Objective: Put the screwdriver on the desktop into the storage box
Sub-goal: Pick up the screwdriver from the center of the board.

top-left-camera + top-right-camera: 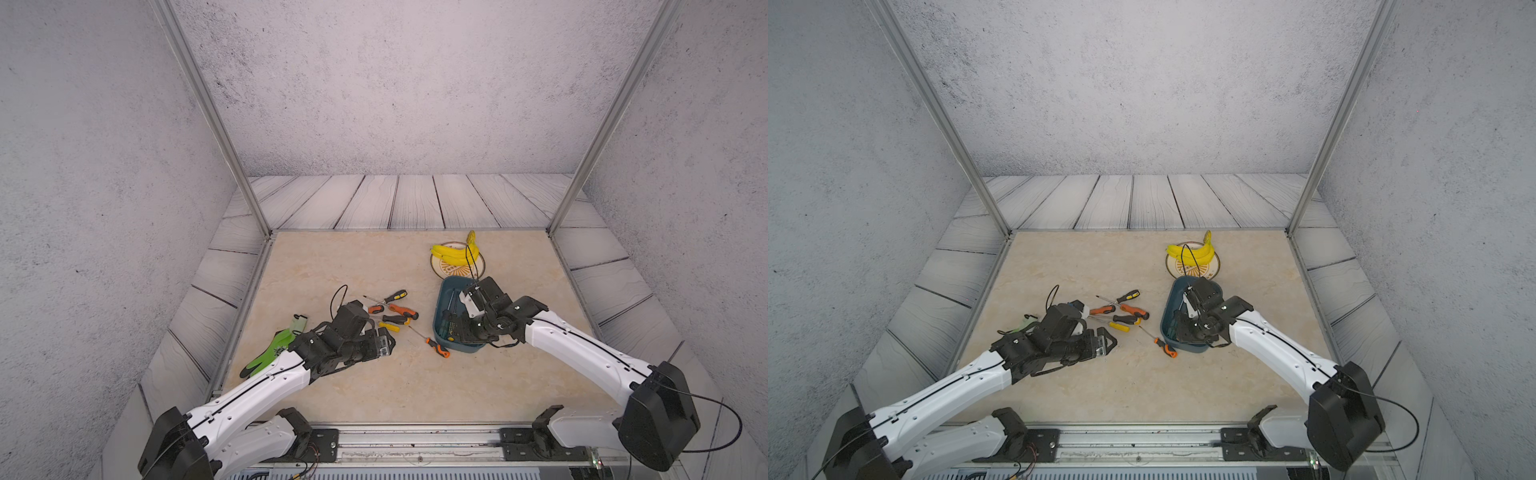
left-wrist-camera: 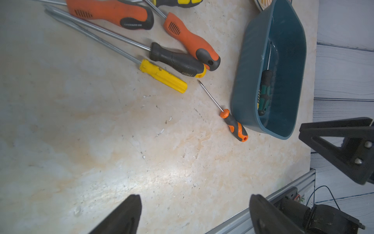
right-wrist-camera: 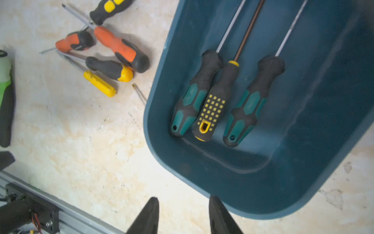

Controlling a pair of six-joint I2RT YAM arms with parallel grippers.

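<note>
Several screwdrivers (image 1: 395,309) lie in a cluster on the beige desktop (image 1: 374,386), seen close in the left wrist view (image 2: 172,60). A small orange-and-black screwdriver (image 1: 437,347) (image 2: 234,125) lies apart, just beside the teal storage box (image 1: 444,299) (image 2: 253,60). Inside the box (image 3: 303,121) rest two teal-handled screwdrivers and one black-and-yellow one (image 3: 214,101). My left gripper (image 2: 194,202) (image 1: 386,345) hovers open and empty over bare desktop, near side of the cluster. My right gripper (image 3: 183,199) hangs over the box's near end, jaws apart with nothing between them.
A round plate (image 1: 440,270) with bananas (image 1: 455,251) stands just behind the box. A green-and-black glove (image 1: 274,349) lies at the desktop's left edge, beside my left arm. An aluminium rail (image 1: 415,436) runs along the front edge.
</note>
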